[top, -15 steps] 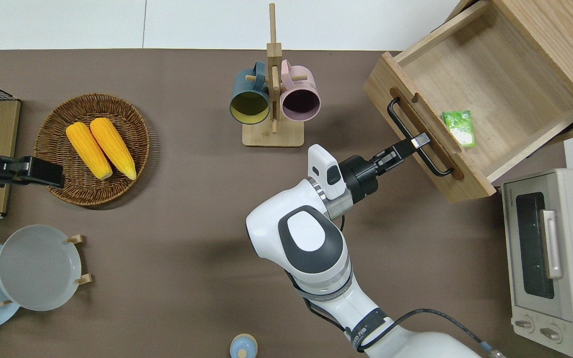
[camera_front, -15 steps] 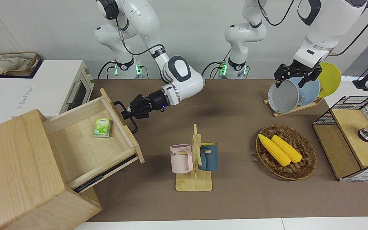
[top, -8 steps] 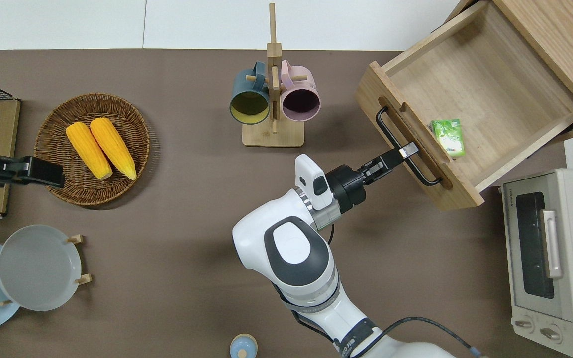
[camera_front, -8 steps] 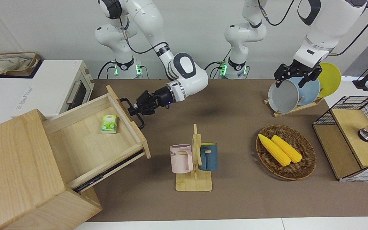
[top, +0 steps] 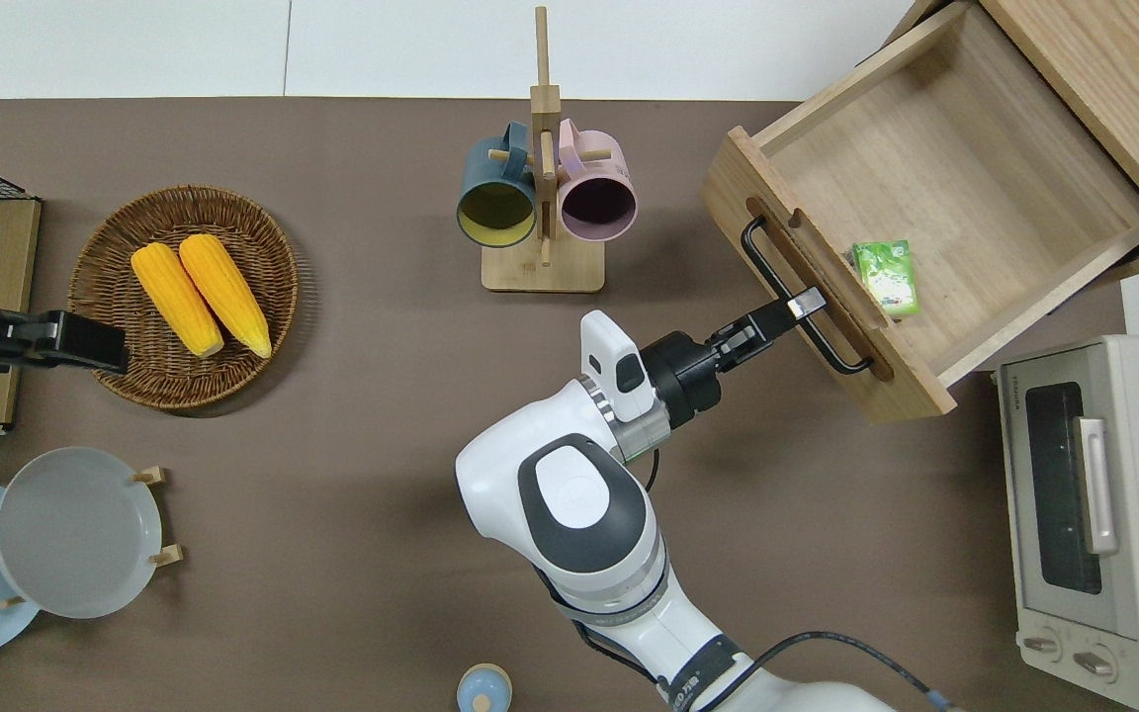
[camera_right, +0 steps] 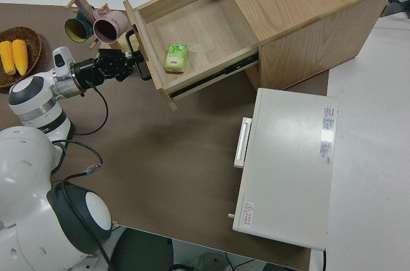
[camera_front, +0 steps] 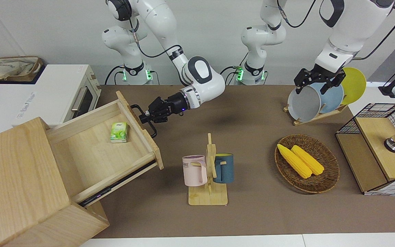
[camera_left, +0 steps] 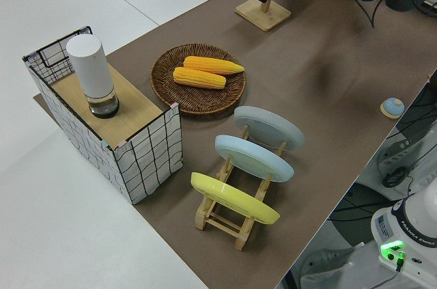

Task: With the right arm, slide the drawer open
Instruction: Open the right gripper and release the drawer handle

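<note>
Brown tabletop [top: 352,415] fills most of our views, with a big pale wooden box [camera_front: 19,185] at the right arm's end. Its wide shallow light-wood drawer [top: 935,198] stands pulled well out, floor bare except for a small green packet [top: 886,278] lying just inside the front panel. The right arm's black gripper [top: 799,305] is at the drawer's black metal bar handle [top: 795,298], jaws closed around the bar as far as we can make out.

We judge the task nearly done: most of the drawer's depth is exposed and the side rail [camera_front: 115,187] shows beneath it. Any travel left looks short; what remains is mainly letting go and backing off.

Room notes: the drawer's front corner points toward the wooden mug stand with pink and dark blue mugs [top: 542,198], near but apart, so further pull along the slide line narrows that gap. The white toaster oven [top: 1094,514] sits near the drawer's other corner, nearer the robots. Open tabletop lies under the right arm's elbow for retreat. The left arm is parked; its jaws are open.
</note>
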Tool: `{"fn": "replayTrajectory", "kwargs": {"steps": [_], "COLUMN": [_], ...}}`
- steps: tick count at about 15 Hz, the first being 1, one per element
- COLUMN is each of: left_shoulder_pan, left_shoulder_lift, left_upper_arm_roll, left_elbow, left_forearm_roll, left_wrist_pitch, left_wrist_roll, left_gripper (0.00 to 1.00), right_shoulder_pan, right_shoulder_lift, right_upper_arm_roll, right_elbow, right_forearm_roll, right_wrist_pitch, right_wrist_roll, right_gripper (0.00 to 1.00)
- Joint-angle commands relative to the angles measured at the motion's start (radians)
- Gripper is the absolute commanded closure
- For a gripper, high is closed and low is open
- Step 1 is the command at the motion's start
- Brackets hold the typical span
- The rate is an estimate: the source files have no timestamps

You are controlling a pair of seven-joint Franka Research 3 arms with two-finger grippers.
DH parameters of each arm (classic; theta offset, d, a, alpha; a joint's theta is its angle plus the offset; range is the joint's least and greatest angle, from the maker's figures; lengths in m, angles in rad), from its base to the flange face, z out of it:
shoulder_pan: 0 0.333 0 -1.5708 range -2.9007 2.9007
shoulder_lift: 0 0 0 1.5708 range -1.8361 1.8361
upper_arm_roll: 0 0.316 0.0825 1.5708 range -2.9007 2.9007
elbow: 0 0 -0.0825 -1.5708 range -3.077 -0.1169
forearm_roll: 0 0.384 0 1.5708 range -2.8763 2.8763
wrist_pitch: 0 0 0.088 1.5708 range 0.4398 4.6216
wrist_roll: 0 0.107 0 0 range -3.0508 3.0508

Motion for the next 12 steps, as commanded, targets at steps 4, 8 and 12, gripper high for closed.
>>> {"fn": "replayTrajectory", "kwargs": {"steps": [4, 8, 12], "left_shoulder_pan": [-0.007, -0.007, -0.007], "left_shoulder_lift": [-0.004, -0.004, -0.004], "left_upper_arm_roll": [0.000, 0.000, 0.000], "left_elbow": [0.010, 0.009, 0.009], "left_forearm_roll": [0.018, 0.018, 0.018], "left_wrist_pitch": [-0.018, -0.018, -0.018], "left_wrist_roll": [-0.010, -0.010, -0.010], "left_gripper": [0.01, 0.01, 0.01], "right_shoulder_pan": [0.002, 0.003, 0.005], "right_shoulder_lift": [0.029, 0.035, 0.035], "right_upper_arm_roll": [-0.004, -0.005, -0.004], "right_elbow": [0.066, 0.078, 0.078], "right_forearm_roll": [0.029, 0.043, 0.042], "right_wrist_pitch": [-0.024, -0.019, -0.019], "right_wrist_roll": [-0.022, 0.079, 0.079], "right_gripper": [0.013, 0.011, 0.011]}}
